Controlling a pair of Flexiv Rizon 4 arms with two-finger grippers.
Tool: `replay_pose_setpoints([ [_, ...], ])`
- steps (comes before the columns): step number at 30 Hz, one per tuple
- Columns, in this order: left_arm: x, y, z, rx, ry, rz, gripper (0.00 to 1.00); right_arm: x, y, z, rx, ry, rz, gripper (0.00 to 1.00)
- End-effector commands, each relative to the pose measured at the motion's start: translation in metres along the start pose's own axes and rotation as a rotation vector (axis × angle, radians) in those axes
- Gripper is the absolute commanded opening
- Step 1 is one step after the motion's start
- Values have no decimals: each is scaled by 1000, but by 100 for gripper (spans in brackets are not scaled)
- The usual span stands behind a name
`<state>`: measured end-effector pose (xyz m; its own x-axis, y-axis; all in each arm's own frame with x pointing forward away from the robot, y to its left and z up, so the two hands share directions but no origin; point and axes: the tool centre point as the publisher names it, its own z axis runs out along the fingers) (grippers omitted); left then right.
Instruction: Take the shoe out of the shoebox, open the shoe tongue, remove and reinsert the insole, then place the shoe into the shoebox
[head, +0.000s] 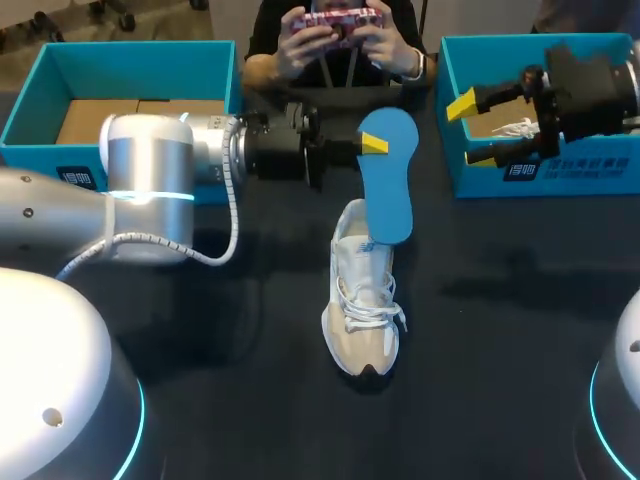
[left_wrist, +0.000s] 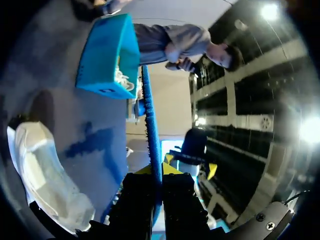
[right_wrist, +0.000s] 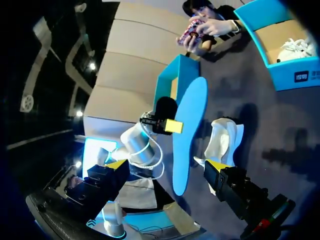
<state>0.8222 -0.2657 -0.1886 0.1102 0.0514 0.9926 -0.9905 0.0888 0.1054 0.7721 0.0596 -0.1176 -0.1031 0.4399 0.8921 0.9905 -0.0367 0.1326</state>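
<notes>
Above the shoe (head: 363, 300) on the table (head: 500, 310), the left gripper (head: 372, 145) pinched the blue insole (head: 390, 190) while the right gripper (head: 475, 130) hung wide open, so that single hold might have let it slip or buckle at reinsertion.

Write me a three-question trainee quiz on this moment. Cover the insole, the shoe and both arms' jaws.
1. True or false: the insole is out of the shoe.
2. Which jaws grip the insole? A) left arm's jaws B) right arm's jaws C) neither
3. Fill in: the right arm's jaws stand ___ (open or shut).

Key: 1 true, it is held up over the shoe. 2 A. 3 open, with nothing between them.
</notes>
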Motion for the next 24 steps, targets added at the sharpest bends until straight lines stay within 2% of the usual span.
replay_pose_setpoints([
  [1, -9, -2, 2, 6, 12, -2, 0, 13, 1, 2, 10, -162, 2, 100],
  [14, -20, -5, -2, 7, 5, 51, 0, 27, 7, 16, 43, -371, 14, 100],
  [24, -19, -2, -4, 2, 18, 47, 0, 40, 5, 24, -13, -607, 16, 100],
])
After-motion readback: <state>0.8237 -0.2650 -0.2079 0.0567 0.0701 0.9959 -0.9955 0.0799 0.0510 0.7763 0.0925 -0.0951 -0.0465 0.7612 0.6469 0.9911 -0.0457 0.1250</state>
